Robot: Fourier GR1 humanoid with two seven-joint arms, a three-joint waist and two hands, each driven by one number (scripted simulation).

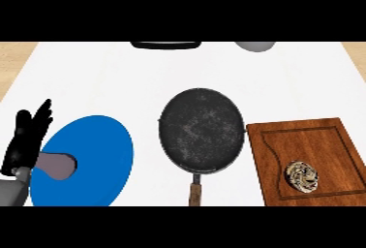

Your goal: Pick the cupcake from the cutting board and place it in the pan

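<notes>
Cutting board (300,140) (bearing cupcake (303,176)) lies beside pan (200,128), plate (97,145) beyond.

The pan (200,130) seems to touch the cutting board (300,140); bare counter (107,77) lies beyond both.

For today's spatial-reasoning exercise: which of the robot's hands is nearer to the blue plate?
Left. The left hand rests open beside the blue plate, at its left edge. The right hand is not in view.

plate (93,160) left | pan (200,131) centre | cupcake (302,177) on cutting board (307,145) right
</notes>
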